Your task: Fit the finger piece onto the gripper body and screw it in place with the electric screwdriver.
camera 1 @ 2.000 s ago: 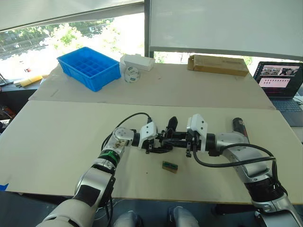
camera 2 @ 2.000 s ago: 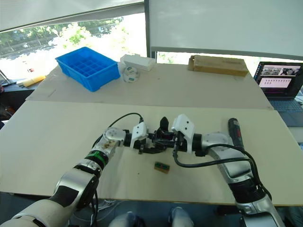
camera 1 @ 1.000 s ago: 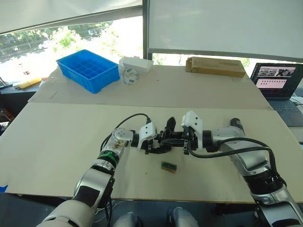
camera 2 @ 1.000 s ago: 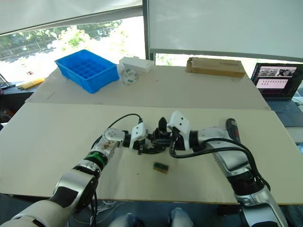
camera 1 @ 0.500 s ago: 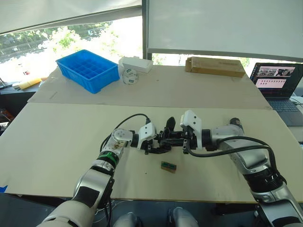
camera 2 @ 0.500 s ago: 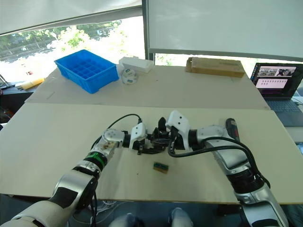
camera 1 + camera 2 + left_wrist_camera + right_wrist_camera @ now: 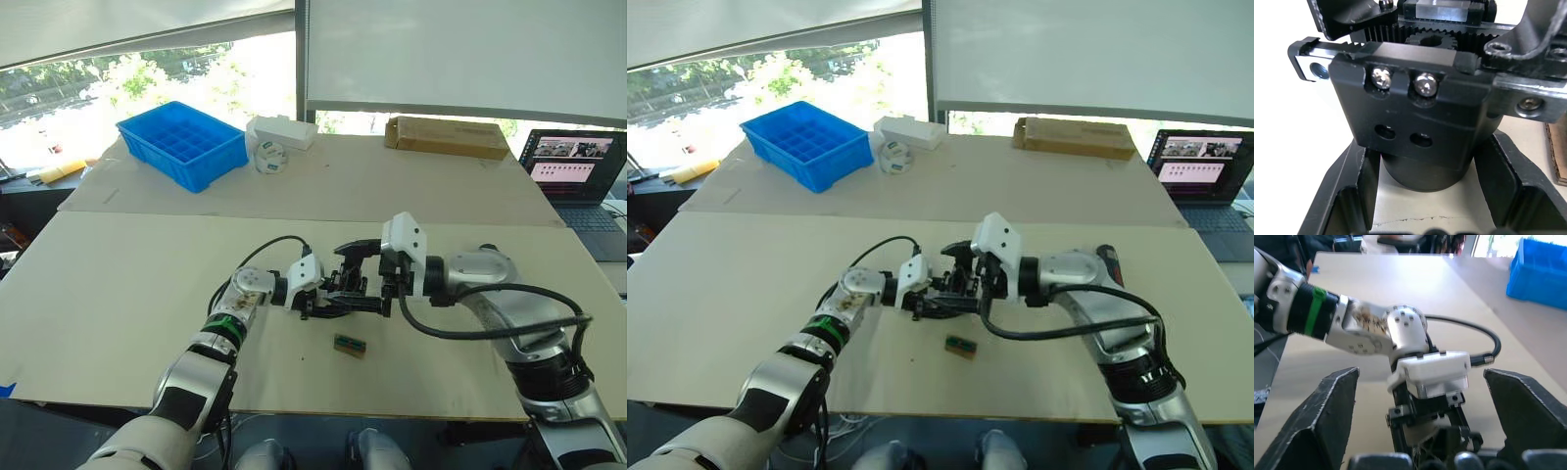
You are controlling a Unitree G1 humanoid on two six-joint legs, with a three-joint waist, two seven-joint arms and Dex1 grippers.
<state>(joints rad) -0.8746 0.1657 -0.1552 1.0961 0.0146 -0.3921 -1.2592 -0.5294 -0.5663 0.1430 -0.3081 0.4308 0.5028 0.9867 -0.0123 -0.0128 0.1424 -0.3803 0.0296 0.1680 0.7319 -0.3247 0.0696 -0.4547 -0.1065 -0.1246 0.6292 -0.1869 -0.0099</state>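
Note:
The gripper body (image 7: 1415, 132), a black block with two screw heads, two holes and a toothed rack, sits between my left gripper's fingers (image 7: 1339, 196). My left gripper (image 7: 328, 294) is shut on it, low over the table's middle. My right gripper (image 7: 364, 276) faces it from the right, open wide, its fingers (image 7: 1327, 416) spread on either side of the left gripper's white housing (image 7: 1432, 374). I cannot tell the finger piece apart from the black parts clustered there. The electric screwdriver (image 7: 1104, 258) lies on the table behind my right forearm, partly hidden.
A small green-and-tan block (image 7: 351, 345) lies just in front of the grippers. On the far table stand a blue compartment bin (image 7: 184, 140), a white box (image 7: 284, 129), a tape roll (image 7: 270, 154) and a cardboard box (image 7: 449, 134). A laptop (image 7: 573, 162) is at the right.
My right gripper has opened wide and risen slightly off the gripper body. The left arm holds still.

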